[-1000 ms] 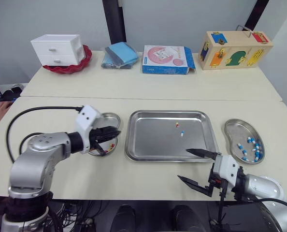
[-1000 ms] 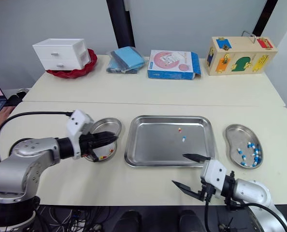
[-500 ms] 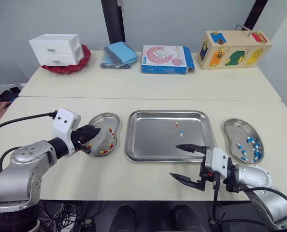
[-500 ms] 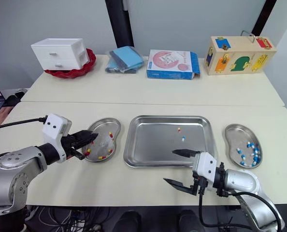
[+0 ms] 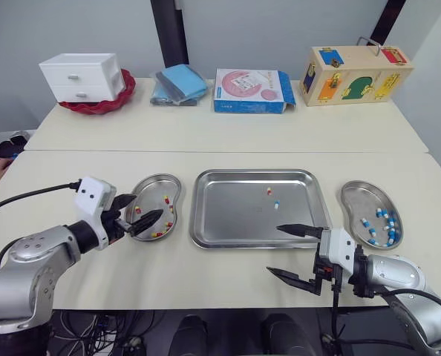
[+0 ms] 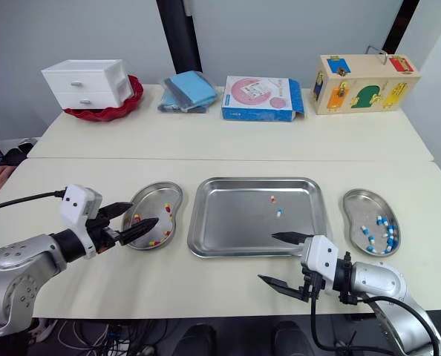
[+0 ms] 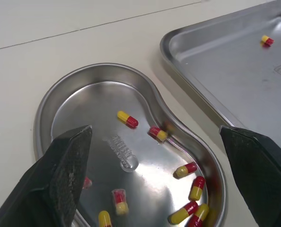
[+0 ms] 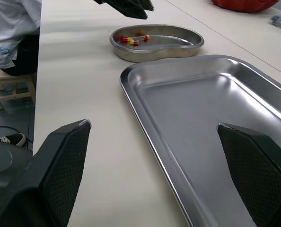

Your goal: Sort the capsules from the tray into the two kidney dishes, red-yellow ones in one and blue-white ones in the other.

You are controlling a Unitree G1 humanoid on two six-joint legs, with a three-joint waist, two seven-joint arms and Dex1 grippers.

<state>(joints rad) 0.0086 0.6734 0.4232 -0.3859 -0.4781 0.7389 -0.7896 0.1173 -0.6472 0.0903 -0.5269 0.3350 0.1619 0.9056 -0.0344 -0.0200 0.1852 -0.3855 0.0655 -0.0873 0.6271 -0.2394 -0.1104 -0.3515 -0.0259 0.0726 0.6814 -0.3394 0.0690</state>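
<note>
Bright, even light from overhead. Shadows on the table [image 5: 206, 278] are faint and soft-edged. Tray [image 5: 228, 222] carries a pale sheen, with brighter streaks along its rim. Left dish [image 7: 83, 109] mirrors its capsules [image 7: 127, 119]. Far red bowl [image 8: 244, 4] is in focus.

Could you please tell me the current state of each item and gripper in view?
tray: holds one red-yellow capsule and one blue-white capsule.
left kidney dish: holds red-yellow capsules.
right kidney dish: holds blue-white capsules.
left gripper: open, empty, at the left kidney dish.
right gripper: open, empty, at the tray's near edge.
white drawer unit: both drawers shut.
</note>
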